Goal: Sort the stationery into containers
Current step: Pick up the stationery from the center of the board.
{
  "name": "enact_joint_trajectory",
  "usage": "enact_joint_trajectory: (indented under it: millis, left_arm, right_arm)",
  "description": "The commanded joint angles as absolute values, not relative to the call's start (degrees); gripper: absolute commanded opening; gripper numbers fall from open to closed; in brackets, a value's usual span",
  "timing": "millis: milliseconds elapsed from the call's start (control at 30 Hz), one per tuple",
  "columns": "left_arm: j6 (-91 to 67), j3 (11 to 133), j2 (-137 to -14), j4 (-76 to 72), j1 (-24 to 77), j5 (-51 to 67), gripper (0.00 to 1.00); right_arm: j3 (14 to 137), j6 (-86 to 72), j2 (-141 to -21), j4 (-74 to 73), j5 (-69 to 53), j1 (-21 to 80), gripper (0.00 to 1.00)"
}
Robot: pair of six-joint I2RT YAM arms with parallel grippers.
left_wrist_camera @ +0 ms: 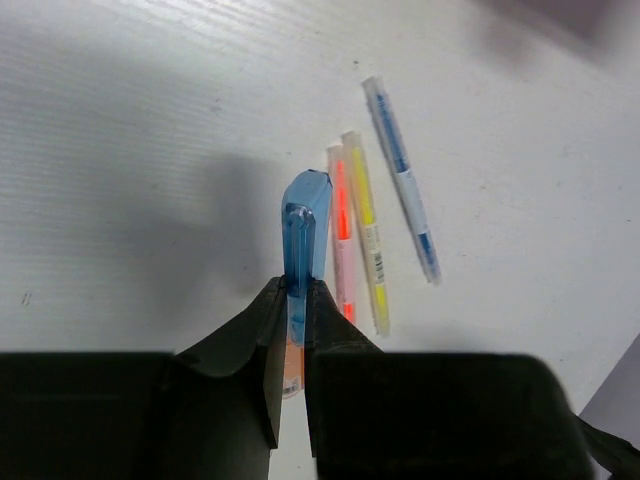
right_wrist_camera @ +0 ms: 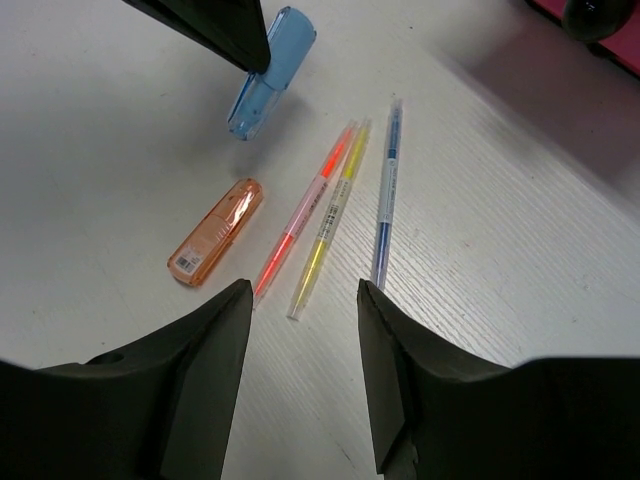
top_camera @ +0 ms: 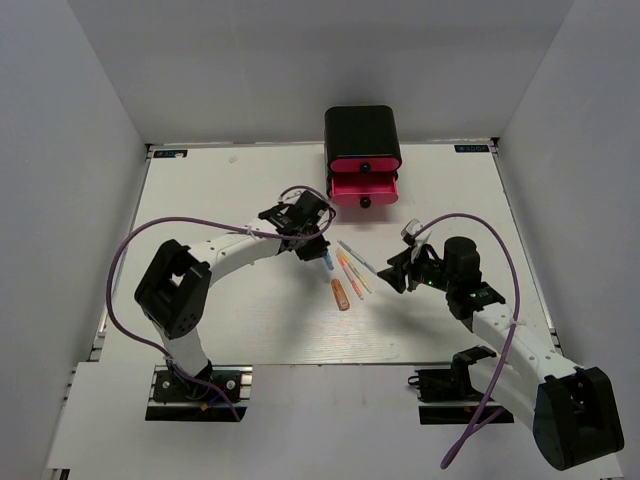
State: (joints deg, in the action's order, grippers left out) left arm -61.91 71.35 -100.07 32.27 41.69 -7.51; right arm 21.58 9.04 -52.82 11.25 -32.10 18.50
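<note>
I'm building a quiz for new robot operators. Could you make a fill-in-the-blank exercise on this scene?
1. The gripped marker in the shut left end effector is ___.
2. The right end effector hovers ___ above the thin pens.
3. ___ thin pens lie side by side on the table.
4. The loose marker lying beside them is ___.
Missing words: blue; open; three; orange.

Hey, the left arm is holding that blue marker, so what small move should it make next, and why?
Probably lift the left pincer a little, then start toward the lower drawer, which looks pulled out. Its jaws are shut on the blue marker, so the grasp seems done. Lifting first should keep the marker from dragging across the pens lying beside it.
</note>
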Motion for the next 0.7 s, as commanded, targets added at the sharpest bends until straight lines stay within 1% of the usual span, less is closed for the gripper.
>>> enact_joint_trajectory:
  millis: [0,200,367,500,600,667]
  left_arm:
    - [-60.6,74.7,-96.9,29.6,41.3,-7.3,0.14]
    - [-60.6,79.5,-96.9,25.0,41.3,-6.2,0.14]
    - [-64.7,82.5,-97.6,17.0,40.8,-5.6,0.14]
    - [-68.3,86.6,-102.5,13.1,40.3,-5.6,0.14]
    - [-70.7,93.4,-107.6,12.4,39.2,-5.1,0.14]
    - [-72.2,95.8,-109.9,12.4,39.2,-5.1,0.14]
  right_arm:
    - [21.1,9.1,-52.0,13.7,-31.9,18.4,0.52]
    - [20.8,9.0,-51.8,13.5,-31.4,18.5,0.52]
    - [20.4,9.5,-50.7,13.3,-30.8,18.3,0.54]
    - [19.9,9.8,-48.6,12.8,-30.0,18.4,0.54]
    - [19.2,10.3,-47.0,11.5,-29.4,18.4,0.54]
    - [18.8,10.5,-45.5,10.8,-28.5,18.3,0.54]
